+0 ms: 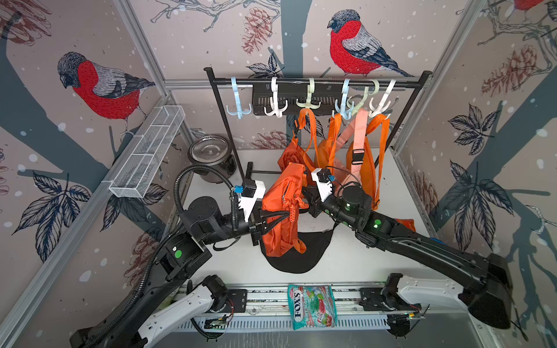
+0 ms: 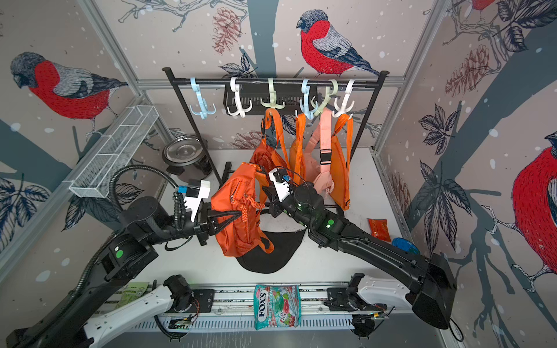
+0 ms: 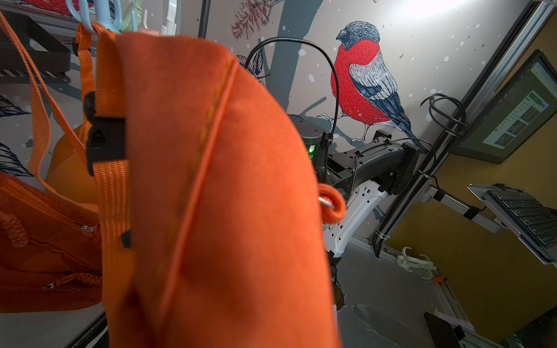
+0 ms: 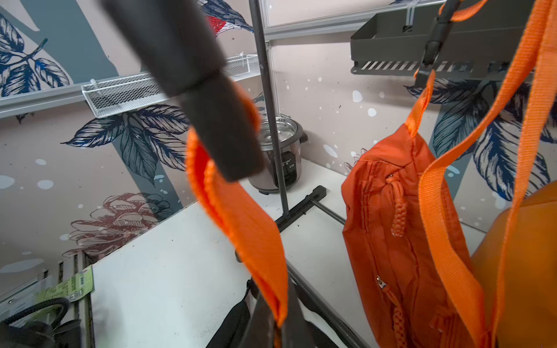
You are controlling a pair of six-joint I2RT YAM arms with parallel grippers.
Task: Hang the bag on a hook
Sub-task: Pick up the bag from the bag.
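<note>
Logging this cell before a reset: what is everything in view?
rack: one, black, at back
hooks: six, blue, white, green, on rack rail
shelf: one, black, behind hooks
hanging bags: four, three orange, one pink, on hooks
held bag: one, orange, centre, lifted
strap: one, orange, held bag's
black bag: one, black, under held bag
cooker: one, steel, back left
basket: one, white, high on left
candy pack: one, green-pink, at front
red packet: one, red, right side
left gripper: one, black, shut on held bag
right gripper: one, black, shut on strap
</note>
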